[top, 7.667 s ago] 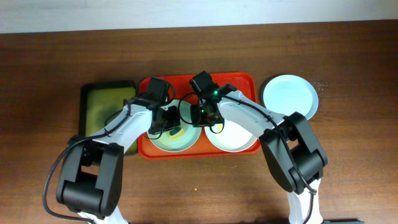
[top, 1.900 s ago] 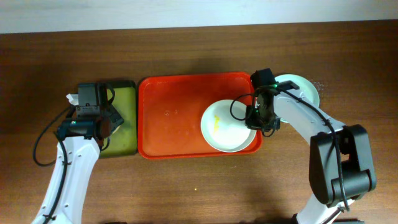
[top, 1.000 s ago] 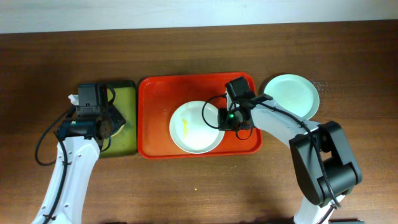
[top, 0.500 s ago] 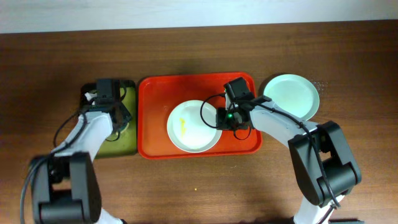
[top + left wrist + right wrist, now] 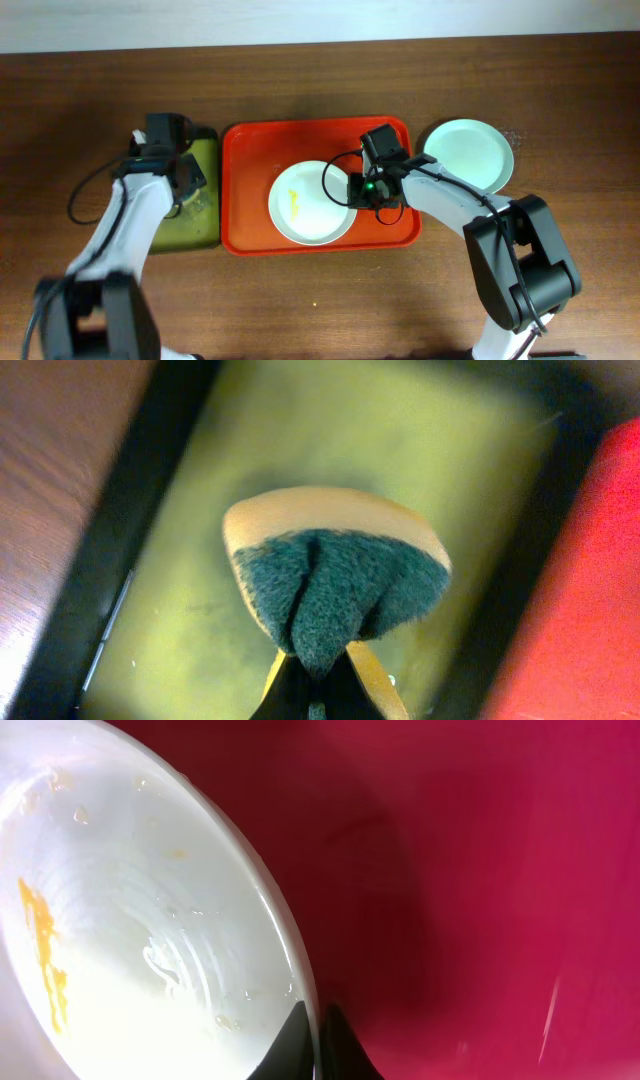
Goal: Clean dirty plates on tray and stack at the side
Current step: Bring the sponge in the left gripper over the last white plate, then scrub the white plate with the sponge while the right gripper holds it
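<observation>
Wooden counter (image 5: 320, 300) carries the red tray (image 5: 250, 150). A cream plate (image 5: 312, 205) with a yellow smear sits mid-tray, and the right pincer (image 5: 313, 1025) pinches its right rim. A mint plate (image 5: 465, 152) lies right of the tray. The left pincer (image 5: 318, 695) pinches a sponge (image 5: 335, 575) over the green tray (image 5: 200, 225).

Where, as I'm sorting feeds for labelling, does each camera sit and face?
Overhead: fixed above the table, looking straight down; both arms show, with the red tray, green tray and mint plate.
Left wrist: on the left arm, looking down past the left fingers, which pinch a sponge over the green tray.
Right wrist: on the right arm, looking down past the right fingers at the cream plate rim they pinch.
Shared: overhead and right wrist both show the cream plate's yellow smear on the red tray.
</observation>
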`<state>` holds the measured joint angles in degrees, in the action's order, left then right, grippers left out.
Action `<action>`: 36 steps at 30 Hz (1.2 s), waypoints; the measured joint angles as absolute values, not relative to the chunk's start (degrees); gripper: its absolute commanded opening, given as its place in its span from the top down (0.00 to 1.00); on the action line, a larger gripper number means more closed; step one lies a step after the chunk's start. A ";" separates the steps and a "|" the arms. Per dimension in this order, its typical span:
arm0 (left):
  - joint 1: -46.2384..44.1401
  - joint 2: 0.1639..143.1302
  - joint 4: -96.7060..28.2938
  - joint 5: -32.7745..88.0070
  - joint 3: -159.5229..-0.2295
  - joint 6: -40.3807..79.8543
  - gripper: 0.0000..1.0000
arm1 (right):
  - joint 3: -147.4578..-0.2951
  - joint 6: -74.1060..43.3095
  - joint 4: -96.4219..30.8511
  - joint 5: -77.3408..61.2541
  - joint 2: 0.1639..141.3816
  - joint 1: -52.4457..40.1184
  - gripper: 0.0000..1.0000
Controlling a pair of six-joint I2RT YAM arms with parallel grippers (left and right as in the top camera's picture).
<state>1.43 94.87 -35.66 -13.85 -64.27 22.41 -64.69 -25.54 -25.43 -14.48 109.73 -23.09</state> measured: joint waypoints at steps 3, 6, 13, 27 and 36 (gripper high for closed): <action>1.43 84.49 -37.50 -7.22 -65.58 22.06 1.00 | -64.69 -25.56 -25.30 -14.50 109.73 -23.09 0.96; -0.25 81.14 -39.35 3.88 -66.50 22.04 1.00 | -64.53 -23.81 -23.70 -16.14 109.93 -23.09 0.96; -12.78 89.93 -41.95 9.47 -66.48 22.00 1.00 | -64.49 -20.75 -23.51 -18.44 110.21 -23.09 0.96; -24.97 104.97 -32.05 11.84 -66.39 22.20 1.00 | -64.47 -20.53 -23.51 -18.79 110.24 -23.09 0.96; -25.67 108.64 -34.52 0.97 -67.48 24.29 1.00 | -64.47 -20.58 -23.51 -19.05 110.32 -23.16 0.96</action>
